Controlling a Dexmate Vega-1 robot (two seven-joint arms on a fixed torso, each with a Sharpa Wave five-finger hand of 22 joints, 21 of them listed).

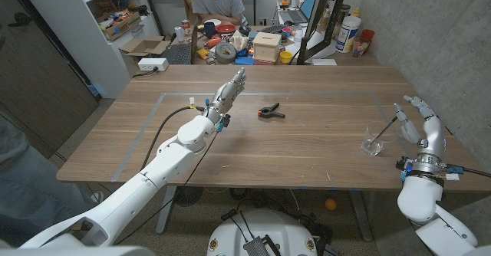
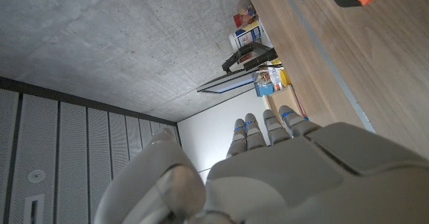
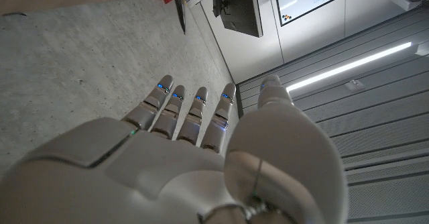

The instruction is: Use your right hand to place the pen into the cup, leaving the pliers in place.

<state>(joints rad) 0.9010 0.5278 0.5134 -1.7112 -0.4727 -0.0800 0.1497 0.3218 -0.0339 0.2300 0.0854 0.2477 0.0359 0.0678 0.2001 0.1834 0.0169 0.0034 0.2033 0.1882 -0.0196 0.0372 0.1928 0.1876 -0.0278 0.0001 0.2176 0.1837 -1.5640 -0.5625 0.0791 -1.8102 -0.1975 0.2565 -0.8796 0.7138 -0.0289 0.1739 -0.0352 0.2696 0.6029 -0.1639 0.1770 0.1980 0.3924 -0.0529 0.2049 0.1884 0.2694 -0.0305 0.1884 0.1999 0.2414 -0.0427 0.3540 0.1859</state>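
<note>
Pen in the cup, right hand released.

The right hand (image 1: pixel 420 127) stands with fingers apart, holding nothing, just beside the cup (image 1: pixel 374 141) at its 3 o'clock. The pen (image 1: pixel 384 129) leans inside the cup. The pliers (image 1: pixel 270 113) lie near the table's (image 1: pixel 307 164) middle, well apart from the cup. The left hand (image 1: pixel 227 95), fingers straight and empty, hovers at the pliers' 9 o'clock.
</note>
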